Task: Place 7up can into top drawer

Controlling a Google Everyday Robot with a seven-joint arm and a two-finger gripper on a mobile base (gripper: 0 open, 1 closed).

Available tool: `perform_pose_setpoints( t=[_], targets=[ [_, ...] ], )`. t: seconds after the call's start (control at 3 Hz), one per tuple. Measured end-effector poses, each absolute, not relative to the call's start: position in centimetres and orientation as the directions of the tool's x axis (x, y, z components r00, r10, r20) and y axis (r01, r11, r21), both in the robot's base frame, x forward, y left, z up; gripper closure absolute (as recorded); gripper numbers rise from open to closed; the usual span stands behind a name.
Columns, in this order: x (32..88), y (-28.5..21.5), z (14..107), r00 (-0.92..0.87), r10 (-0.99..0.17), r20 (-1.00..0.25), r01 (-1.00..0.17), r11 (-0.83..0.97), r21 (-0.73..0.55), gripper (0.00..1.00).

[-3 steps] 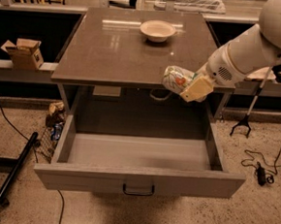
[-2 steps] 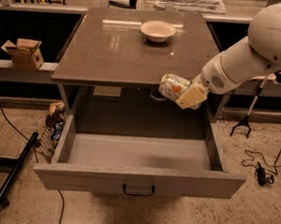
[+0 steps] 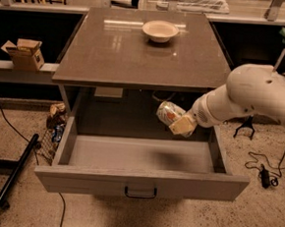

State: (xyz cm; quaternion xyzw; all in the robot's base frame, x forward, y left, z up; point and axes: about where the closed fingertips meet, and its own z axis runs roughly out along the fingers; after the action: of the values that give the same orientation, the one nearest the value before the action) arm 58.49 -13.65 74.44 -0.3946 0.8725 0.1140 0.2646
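7up can (image 3: 168, 112) hangs tilted in the air over the right rear part of the pulled-out top drawer (image 3: 142, 180), lower than the front edge of the surface (image 3: 137, 56) and clear of the drawer floor.

The surface is the brown top of a cabinet and fills the upper middle of the view. Under it the grey drawer stands wide open toward the camera, its floor bare apart from a dim shadow beneath the can.

A thick white arm (image 3: 255, 95) reaches in from the right, crossing above the drawer's right wall. To the left, on a ledge beside the cabinet, sits a cardboard box (image 3: 25, 53).

A pale bowl (image 3: 160, 30) stands near the back of the surface, well apart from the can.

The pincer (image 3: 178, 121) at the arm's end is clamped on the can, one tan finger (image 3: 184, 125) pressed against its lower side.

A small dark handle (image 3: 140, 192) sits at the centre of the drawer front.
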Motion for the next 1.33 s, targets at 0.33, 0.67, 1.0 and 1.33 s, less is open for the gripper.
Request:
perform_pose_setpoints(
  t=[0.33,0.67,1.0,1.33],
  targets=[
    [59.9,-13.8,69.8,-0.579,-0.566,-0.586,-0.703,0.712,0.007,1.0],
    [61.3,-14.0,66.3,-0.597,-0.514,-0.617,-0.668,0.743,0.027,1.0],
    [62.0,-13.5,64.0,-0.611,-0.499,-0.615,-0.664,0.745,0.055,0.82],
    [62.0,-13.5,63.7,-0.613,-0.499,-0.613,-0.664,0.745,0.058,0.59]
  ],
)
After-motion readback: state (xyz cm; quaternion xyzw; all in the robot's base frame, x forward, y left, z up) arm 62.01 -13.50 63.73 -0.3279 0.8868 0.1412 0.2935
